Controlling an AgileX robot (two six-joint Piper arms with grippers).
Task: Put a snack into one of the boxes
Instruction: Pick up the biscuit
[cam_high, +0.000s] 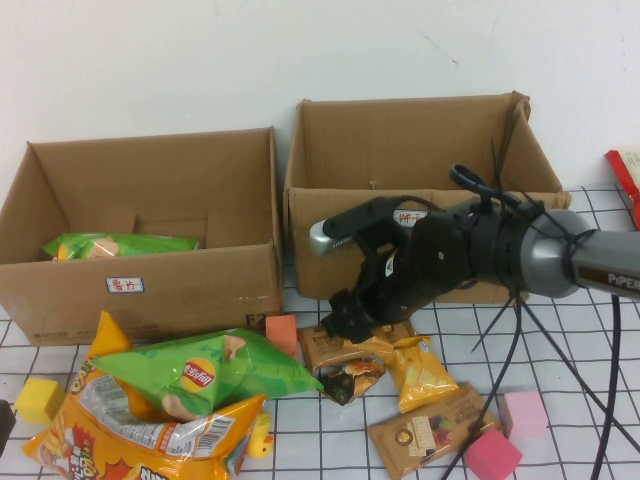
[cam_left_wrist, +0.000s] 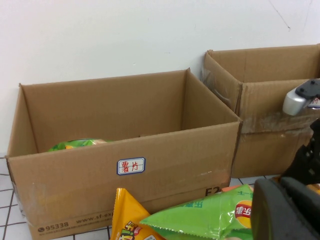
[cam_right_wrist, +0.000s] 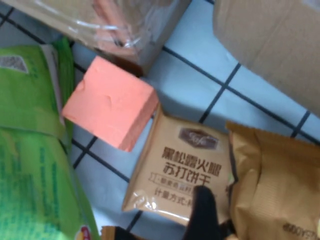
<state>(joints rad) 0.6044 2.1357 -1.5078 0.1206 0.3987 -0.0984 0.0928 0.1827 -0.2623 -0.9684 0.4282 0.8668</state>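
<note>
My right arm reaches in from the right of the high view, bent down in front of the right box (cam_high: 420, 160), with the right end effector (cam_high: 350, 322) low over the tan cracker packet (cam_right_wrist: 180, 175) on the bench (cam_high: 560, 340). I cannot make out from the frames how wide its jaws stand, nor whether it holds anything. In the right wrist view one dark fingertip (cam_right_wrist: 204, 212) shows plainly, resting at the packet's edge where it meets the yellow snack bag (cam_right_wrist: 275, 185); the other is mostly cut off. An orange foam block (cam_right_wrist: 110, 107) sits just beside the packet, near the green Lay's chip bag (cam_high: 205, 370).

The left end effector (cam_left_wrist: 285, 210) is only a dark blurred mass at the edge of its own wrist view; I take it as closed and empty. It faces the left box (cam_left_wrist: 125, 165), which carries a label (cam_left_wrist: 131, 166) and holds a green bag (cam_high: 120, 244), mostly hidden behind the front wall.
</note>
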